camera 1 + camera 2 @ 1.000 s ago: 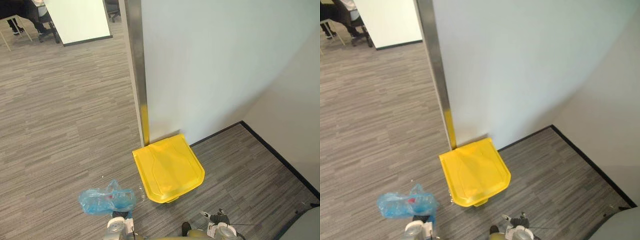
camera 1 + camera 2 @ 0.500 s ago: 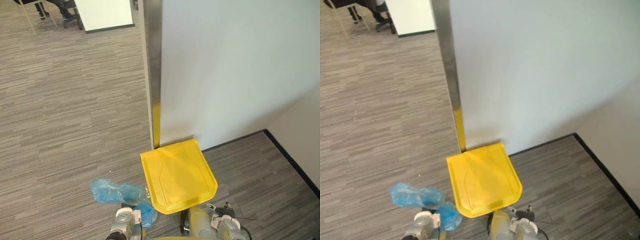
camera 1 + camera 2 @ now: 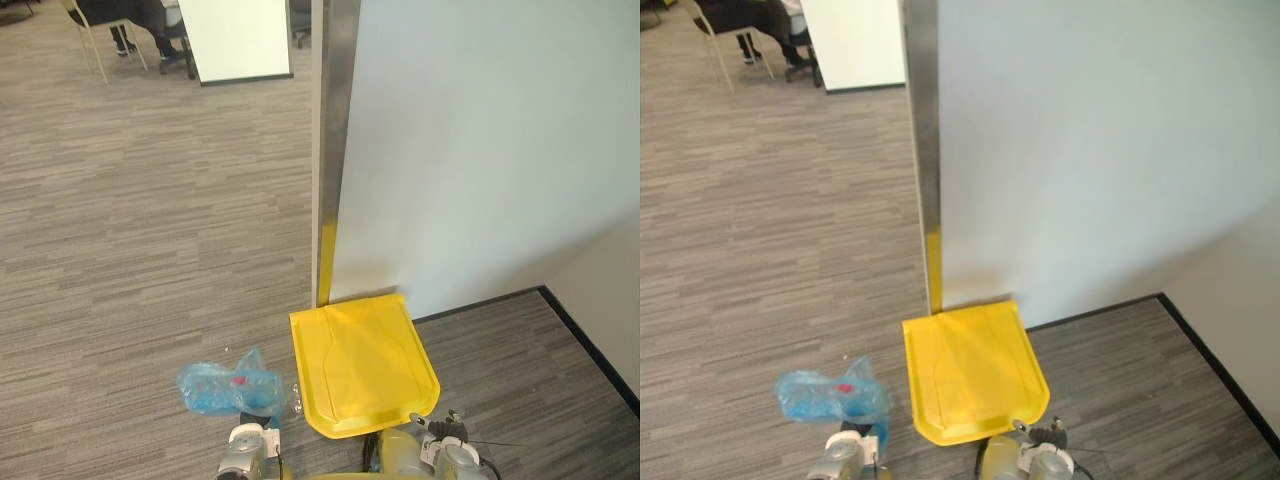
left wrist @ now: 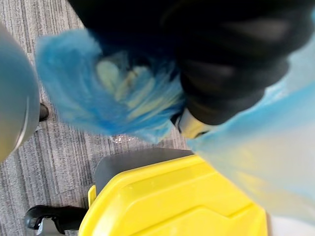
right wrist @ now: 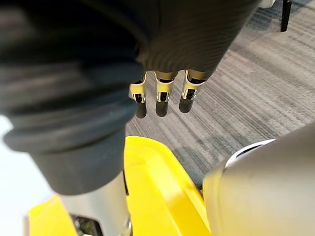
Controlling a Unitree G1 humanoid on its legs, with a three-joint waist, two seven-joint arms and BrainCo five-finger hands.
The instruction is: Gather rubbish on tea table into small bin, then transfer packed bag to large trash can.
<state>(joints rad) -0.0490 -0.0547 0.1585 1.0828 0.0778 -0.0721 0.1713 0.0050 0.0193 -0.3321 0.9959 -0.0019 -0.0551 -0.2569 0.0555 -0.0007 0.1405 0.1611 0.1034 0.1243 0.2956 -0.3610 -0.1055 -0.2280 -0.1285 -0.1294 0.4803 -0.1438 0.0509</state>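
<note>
A large yellow trash can (image 3: 362, 365) stands on the carpet against the white wall, its lid down. A blue plastic bag (image 3: 225, 388) with rubbish inside hangs just left of the can, off the floor. My left hand (image 4: 216, 93) is shut on the bag's gathered top, and blue film bunches round it above the can's lid (image 4: 172, 206). My right hand (image 5: 157, 101) hangs over the near right edge of the can (image 5: 157, 182) with its fingers straight and nothing in them.
A metal post (image 3: 335, 150) runs up the wall's end directly behind the can. A second wall with dark skirting (image 3: 590, 340) closes the corner on the right. Open carpet lies to the left. Far back, a person sits on a chair (image 3: 130, 20) beside a white board (image 3: 235, 35).
The camera has moved, so the whole picture has shifted and the can sits lower and nearer. The blue bag swung toward the can and back to its left, still in my left hand.
</note>
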